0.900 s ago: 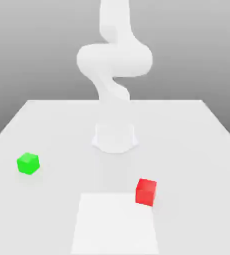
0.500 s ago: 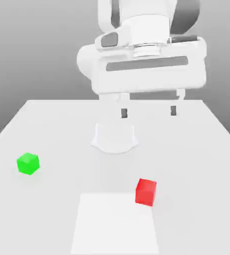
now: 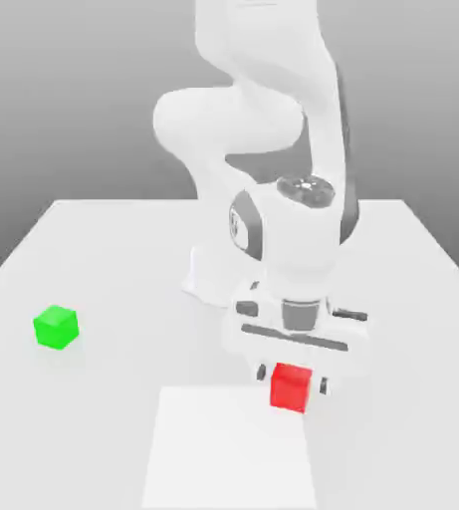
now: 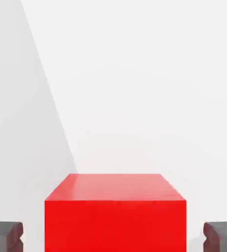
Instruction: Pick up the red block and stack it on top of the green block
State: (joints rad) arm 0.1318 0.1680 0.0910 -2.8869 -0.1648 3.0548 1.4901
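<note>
Small matte green cube (image 3: pixel 56 327) hasn't budged over on the exterior view's left. My claw (image 3: pixel 292 381) dropped from up high and now straddles the small matte red cube (image 3: pixel 291 387) on the white table (image 3: pixel 94 418); pads (image 4: pixel 5 235) look just off its sides, maybe touching.

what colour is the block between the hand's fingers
Bright red, plain matte faces; clearest in the hand view.

Bright, even, diffuse light; shadows faint and soft; renders crisp, no glare.
</note>
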